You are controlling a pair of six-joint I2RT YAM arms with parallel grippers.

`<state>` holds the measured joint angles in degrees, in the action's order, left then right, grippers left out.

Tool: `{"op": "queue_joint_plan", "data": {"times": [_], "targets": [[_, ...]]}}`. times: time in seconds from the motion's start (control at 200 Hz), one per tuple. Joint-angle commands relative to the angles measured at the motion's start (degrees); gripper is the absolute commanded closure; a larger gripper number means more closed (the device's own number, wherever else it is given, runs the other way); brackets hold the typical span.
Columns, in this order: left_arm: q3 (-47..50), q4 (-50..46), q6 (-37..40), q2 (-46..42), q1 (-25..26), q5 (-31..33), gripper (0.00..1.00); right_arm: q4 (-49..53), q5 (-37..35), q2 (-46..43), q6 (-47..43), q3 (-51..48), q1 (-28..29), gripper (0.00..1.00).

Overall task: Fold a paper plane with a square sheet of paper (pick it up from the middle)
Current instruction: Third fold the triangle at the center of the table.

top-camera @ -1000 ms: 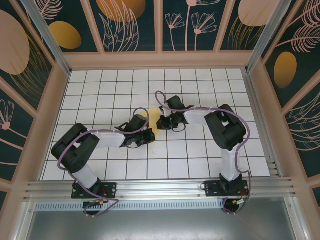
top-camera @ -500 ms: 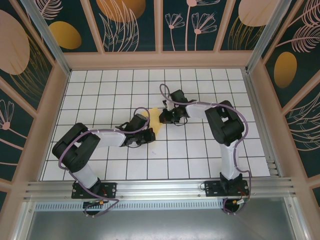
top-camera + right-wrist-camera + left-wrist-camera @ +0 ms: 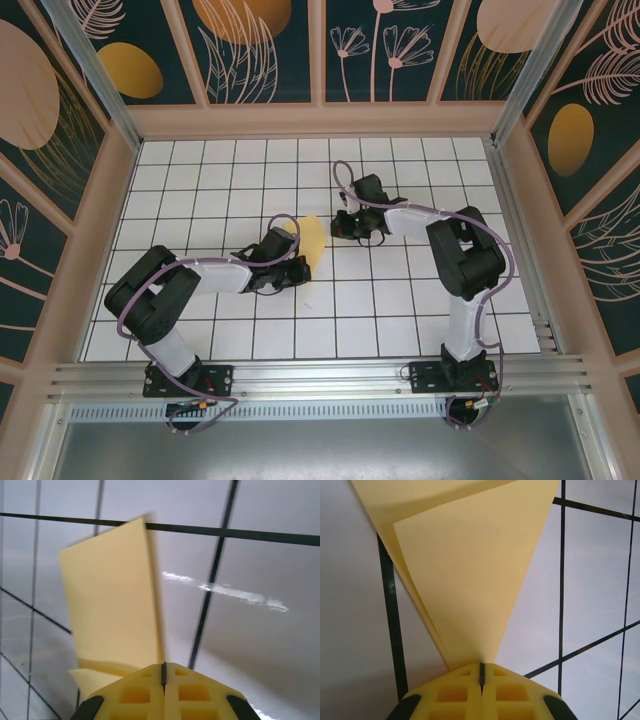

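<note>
left gripper (image 3: 481, 667) pinches the smooth, creased yellow paper wedge (image 3: 470, 575).

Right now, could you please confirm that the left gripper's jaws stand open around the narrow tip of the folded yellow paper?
Not quite: the left gripper is shut, not open, with its jaws closed on the narrow tip of the folded yellow paper. The left wrist view shows it: the two fingers meet with the paper's point pinched between them.

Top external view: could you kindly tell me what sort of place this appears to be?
Probably an enclosed robot test cell: a white grid-tiled table, framed walls with leaf-print panels, and a left arm and right arm bolted to an aluminium rail, working yellow paper.
</note>
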<state>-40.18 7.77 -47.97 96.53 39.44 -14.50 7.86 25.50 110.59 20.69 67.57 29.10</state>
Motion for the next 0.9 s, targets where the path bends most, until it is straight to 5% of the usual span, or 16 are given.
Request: {"op": "queue_joint_plan", "data": {"times": [0.0,0.355,0.891], "targets": [[1.4,-9.9,1.6,2.4,-0.2,4.7,0.96,-1.6,0.0,-2.7,1.1,-2.0,3.3,0.96],[1.3,-9.8,1.6,2.0,-0.2,4.5,0.96,-2.3,3.5,4.6,2.7,0.2,7.5,0.96],[3.2,-9.3,3.1,-1.8,2.6,1.1,0.95,2.1,-1.8,7.8,5.7,2.3,7.2,0.96]]}}
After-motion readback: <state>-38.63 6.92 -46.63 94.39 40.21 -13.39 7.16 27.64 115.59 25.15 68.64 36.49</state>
